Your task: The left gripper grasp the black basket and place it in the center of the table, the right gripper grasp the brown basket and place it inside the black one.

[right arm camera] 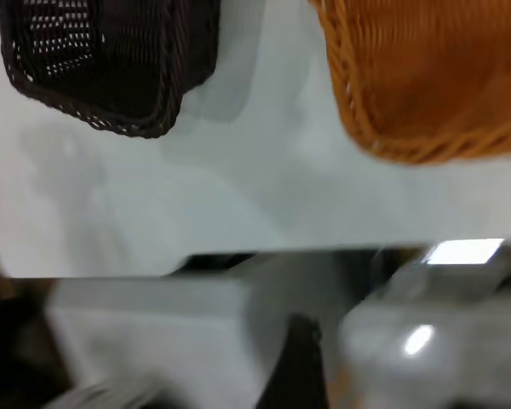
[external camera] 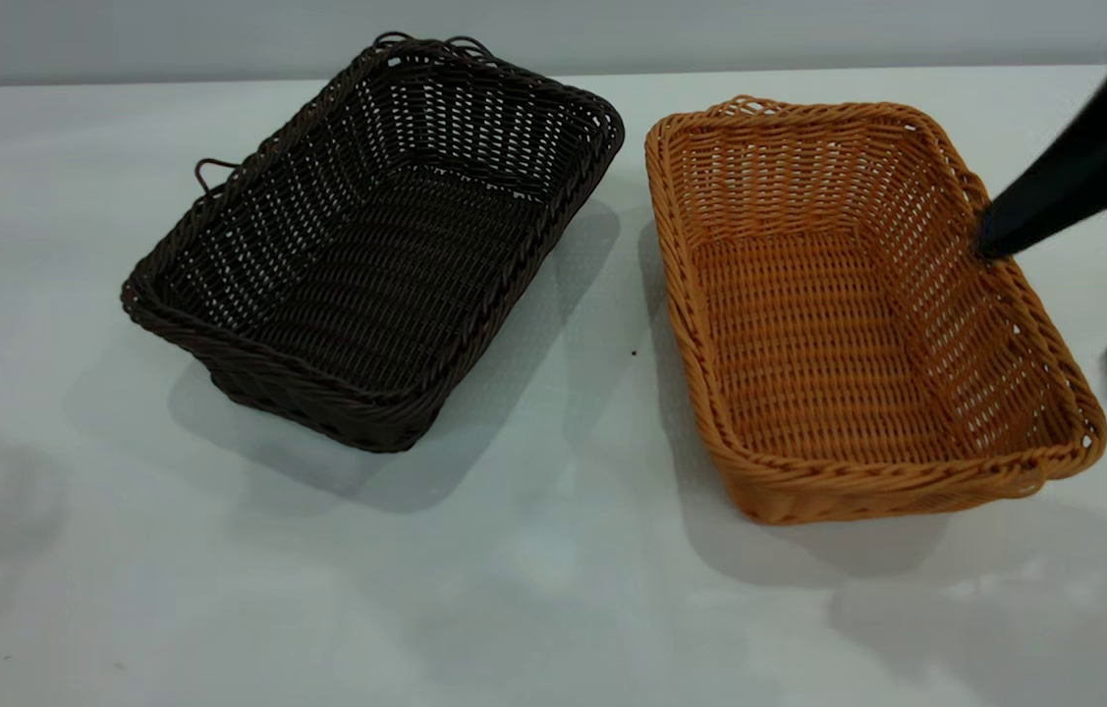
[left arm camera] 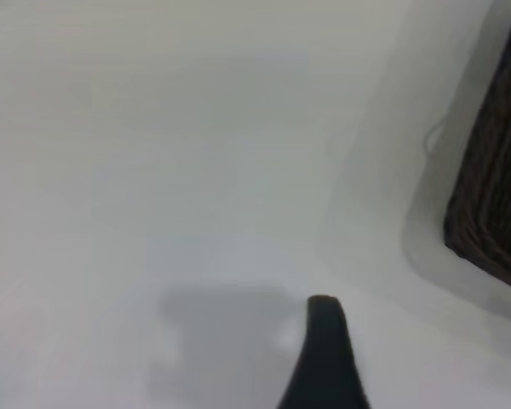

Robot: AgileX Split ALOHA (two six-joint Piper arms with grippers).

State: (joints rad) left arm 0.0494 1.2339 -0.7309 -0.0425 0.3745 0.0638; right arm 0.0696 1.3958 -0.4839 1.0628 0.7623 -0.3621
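The black basket [external camera: 371, 245] sits on the table [external camera: 553, 609] left of centre, empty and turned at an angle. The brown basket [external camera: 857, 314] sits to its right, empty, with a gap between them. My right gripper [external camera: 1069, 299] comes in from the far right and is open. One fingertip [external camera: 990, 244] is at the brown basket's right rim and the other is blurred outside it. My left gripper [left arm camera: 324, 341] is out of the exterior view. It hangs over bare table, apart from the black basket [left arm camera: 494, 196]. Both baskets show in the right wrist view: black [right arm camera: 111, 68] and brown [right arm camera: 426, 77].
A pale wall runs behind the table's far edge. A small dark speck [external camera: 634, 353] lies on the table between the baskets. Bare tabletop stretches in front of both baskets and to the left of the black one.
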